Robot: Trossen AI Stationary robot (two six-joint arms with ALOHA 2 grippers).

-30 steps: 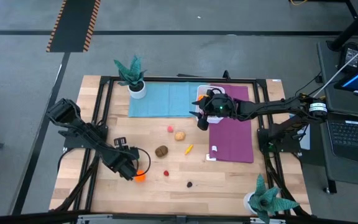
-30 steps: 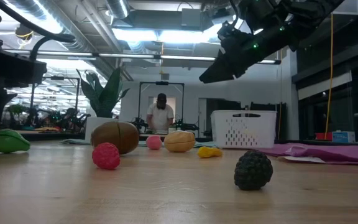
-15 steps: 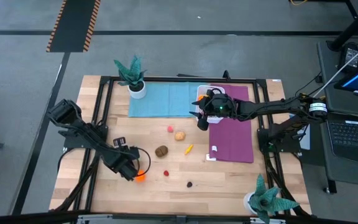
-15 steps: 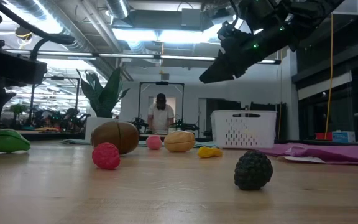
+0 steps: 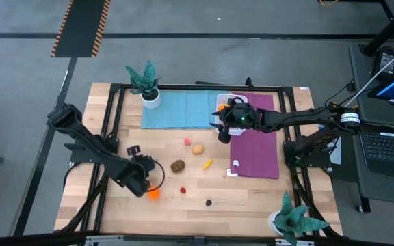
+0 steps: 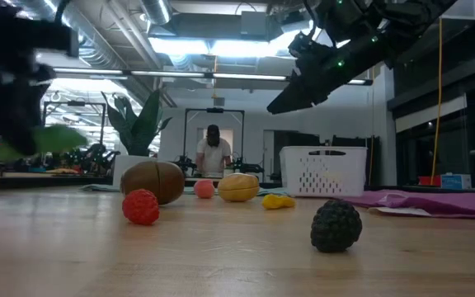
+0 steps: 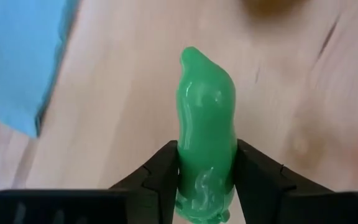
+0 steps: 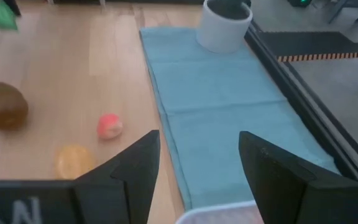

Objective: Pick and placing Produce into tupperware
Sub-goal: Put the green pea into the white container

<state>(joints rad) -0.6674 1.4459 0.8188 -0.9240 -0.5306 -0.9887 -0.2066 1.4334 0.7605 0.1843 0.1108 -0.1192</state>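
Note:
My left gripper (image 7: 207, 152) is shut on a green toy vegetable (image 7: 206, 118) and stands above the table's near left part (image 5: 144, 180); the low view shows that piece blurred in the air (image 6: 46, 140). An orange piece (image 5: 154, 193) lies on the wood just beneath. Further produce lies mid-table: a brown piece (image 5: 178, 165), a tan one (image 5: 198, 148), a pink one (image 5: 187, 142), a yellow one (image 5: 208, 163), a red one (image 5: 182, 190) and a dark one (image 5: 208, 202). My right gripper (image 8: 197, 168) hangs open beside the white tupperware (image 6: 322, 171) at the far side. My left gripper pinches the green vegetable between its two fingers, on the two sides of its thick end (image 7: 205, 180). The fingers slant down toward the table and lie along the piece, whose narrow tip (image 7: 194, 59) sticks out past them. It hangs clear of the table.
A blue mat (image 5: 176, 109) and a purple mat (image 5: 255, 147) lie at the far side and right. Teal potted plants stand at the far left (image 5: 147, 85) and near right (image 5: 293, 219). A person (image 6: 213, 151) stands in the room behind.
My left gripper has risen from the table with the green vegetable and has tipped and rolled a little. The piece, which lay on the wood beside the orange one, is now lifted clear; the orange piece stays on the table.

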